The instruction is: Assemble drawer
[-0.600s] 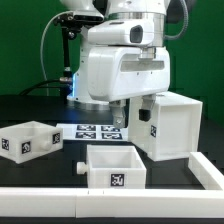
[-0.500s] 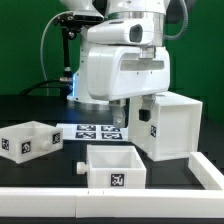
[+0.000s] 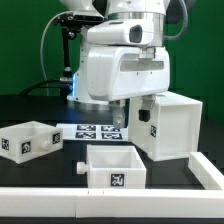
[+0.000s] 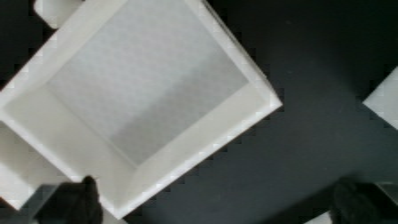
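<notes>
Nothing has moved since a moment ago: the tool (image 4: 217, 198) hangs wide open, empty, beside the casing (image 3: 172, 125).

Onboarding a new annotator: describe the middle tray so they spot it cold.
Find the big white casing on the exterior view's right. Beside it, nearer the camera, a small open tray sits in front of the marker board. Unlike the other tray on the exterior view's left, it is central, below the arm.

The casing (image 4: 151, 105) runs past the wrist view's edges, the gripper (image 4: 217, 203) shows only two dark blurred fingertips (image 4: 71, 198), and the arm (image 3: 120, 65) covers part of the marker board (image 3: 88, 131).
</notes>
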You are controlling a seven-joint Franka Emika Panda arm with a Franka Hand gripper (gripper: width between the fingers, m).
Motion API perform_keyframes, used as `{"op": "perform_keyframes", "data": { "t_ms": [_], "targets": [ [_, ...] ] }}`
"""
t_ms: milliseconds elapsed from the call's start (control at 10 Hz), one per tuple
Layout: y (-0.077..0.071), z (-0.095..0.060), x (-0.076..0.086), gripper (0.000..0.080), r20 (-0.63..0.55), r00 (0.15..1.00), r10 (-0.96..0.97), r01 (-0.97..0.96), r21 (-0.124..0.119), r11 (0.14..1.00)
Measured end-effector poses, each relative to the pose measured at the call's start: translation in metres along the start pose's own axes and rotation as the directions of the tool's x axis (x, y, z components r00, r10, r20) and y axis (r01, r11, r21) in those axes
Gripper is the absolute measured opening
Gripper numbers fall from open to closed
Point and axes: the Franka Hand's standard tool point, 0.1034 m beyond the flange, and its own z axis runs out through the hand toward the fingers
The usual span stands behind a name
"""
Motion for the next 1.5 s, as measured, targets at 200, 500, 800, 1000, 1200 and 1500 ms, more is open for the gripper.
{"op": "perform_keyframes", "data": {
  "t_ms": [200,500,800,1000,1200,1500],
  "targets": [
    [0.007,0.007,-0.020,0.0650,0.010,0.990,-0.137,0.137,0.011,0.990],
    [0.001,0.016,-0.033,0.0650,0.004,0.965,-0.263,0.263,0.007,0.965],
    [0.001,0.017,-0.033,0.0650,0.003,0.964,-0.265,0.265,0.007,0.964],
    [0.001,0.032,-0.031,0.0650,0.001,0.902,-0.432,0.432,-0.023,0.901],
    [-0.007,0.052,-0.037,0.0650,0.000,0.893,-0.451,0.451,0.010,0.893],
    [-0.007,0.057,-0.042,0.0650,0.003,0.898,-0.440,0.440,0.031,0.897]
  ]
}}
